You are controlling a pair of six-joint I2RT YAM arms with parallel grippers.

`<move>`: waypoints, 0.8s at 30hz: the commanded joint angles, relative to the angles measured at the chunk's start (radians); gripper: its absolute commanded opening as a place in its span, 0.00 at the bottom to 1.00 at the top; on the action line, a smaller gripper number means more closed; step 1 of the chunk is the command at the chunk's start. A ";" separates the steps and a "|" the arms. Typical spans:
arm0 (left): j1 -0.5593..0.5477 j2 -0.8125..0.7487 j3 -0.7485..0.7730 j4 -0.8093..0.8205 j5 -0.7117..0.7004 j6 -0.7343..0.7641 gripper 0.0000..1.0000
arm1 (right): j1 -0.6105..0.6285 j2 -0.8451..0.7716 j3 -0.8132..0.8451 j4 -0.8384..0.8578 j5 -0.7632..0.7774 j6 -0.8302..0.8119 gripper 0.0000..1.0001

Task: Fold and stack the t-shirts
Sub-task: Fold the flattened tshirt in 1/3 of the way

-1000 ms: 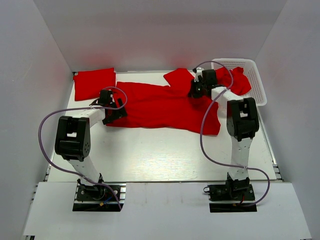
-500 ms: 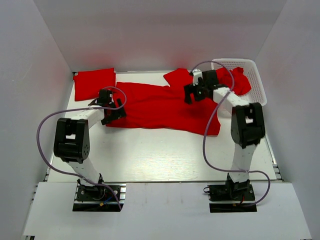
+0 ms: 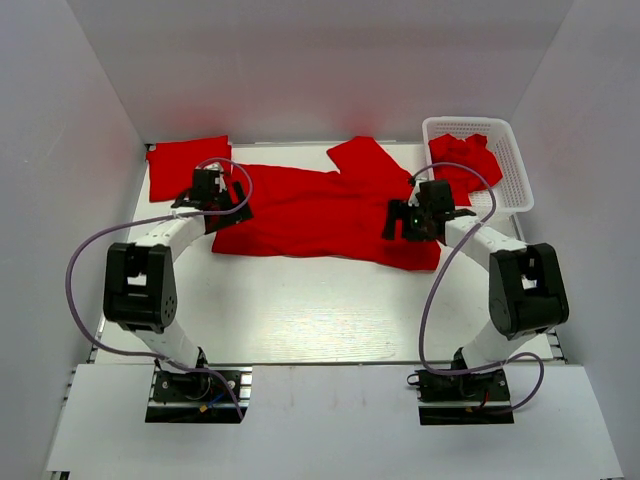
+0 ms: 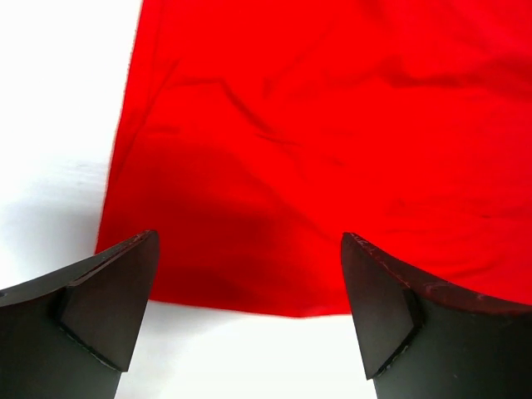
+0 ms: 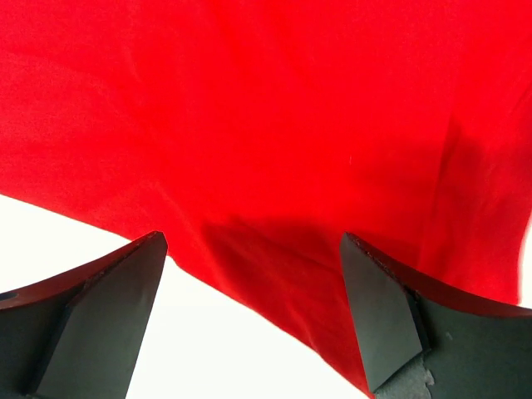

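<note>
T-shirt A [image 3: 320,215]: biggest item, plain bright red, no print. It is spread flat with light wrinkles, starting just left of the basket [image 3: 518,165] and running well away from it. The flap by the basket's far-left corner is probably a sleeve.
T-shirt B [image 3: 188,165]: same red, folded rectangle, far left of the basket.
T-shirt C [image 3: 462,165]: same red, crumpled inside the basket.
Left gripper [image 3: 228,205]: fingers spread wide, nothing gripped, over A's end farthest from the basket.
Right gripper [image 3: 395,222]: also spread wide and empty, over A's near hem just left of the basket.
Arms hide the cloth under them. Wrist views crop A, and fingertip contact can't be judged.
</note>
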 commanded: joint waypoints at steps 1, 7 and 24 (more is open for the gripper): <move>0.000 0.055 0.007 0.035 0.031 -0.001 1.00 | -0.007 0.019 -0.026 0.056 -0.006 0.092 0.90; 0.009 0.162 -0.010 0.008 -0.009 -0.001 1.00 | -0.042 0.087 -0.046 0.033 0.083 0.190 0.90; 0.006 -0.144 -0.462 -0.262 -0.056 -0.243 1.00 | -0.111 -0.286 -0.509 -0.090 0.051 0.309 0.90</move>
